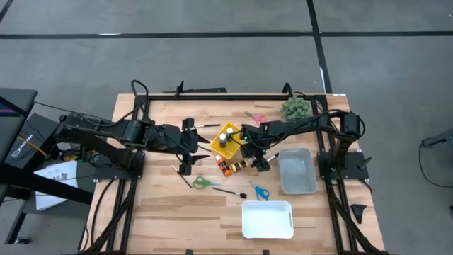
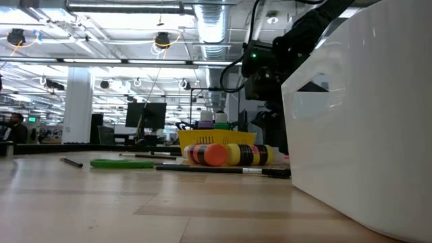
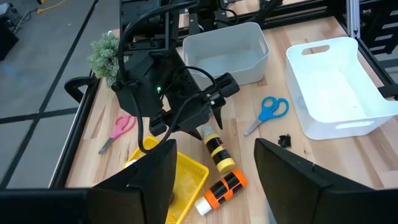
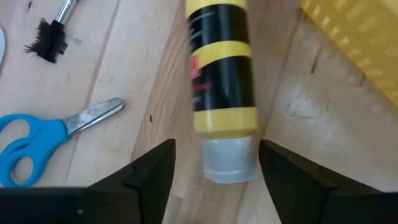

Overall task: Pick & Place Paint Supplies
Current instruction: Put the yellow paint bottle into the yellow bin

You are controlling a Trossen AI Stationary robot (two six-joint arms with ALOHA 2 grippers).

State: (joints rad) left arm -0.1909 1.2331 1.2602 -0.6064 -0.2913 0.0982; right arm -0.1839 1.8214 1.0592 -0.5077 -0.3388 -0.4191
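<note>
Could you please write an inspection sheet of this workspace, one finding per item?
Surface: wooden table.
Job's things: yellow bottle and orange bottle lying flat beside yellow basket; brush lying flat.
Clutter: blue scissors, pink scissors, green scissors, plant, white bin, grey bin.
Grippers: right gripper open astride the yellow bottle; left gripper open, empty.
Cables: along both arms.
Surroundings: open hall, desks.

Even, bright overhead light; ceiling lamps (image 2: pixel 162 40) glare in the low view. Shadows on the bench (image 1: pixel 177 205) are soft. The near white bin (image 2: pixel 364 115) and yellow bottle (image 4: pixel 222 68) look blurred.
</note>
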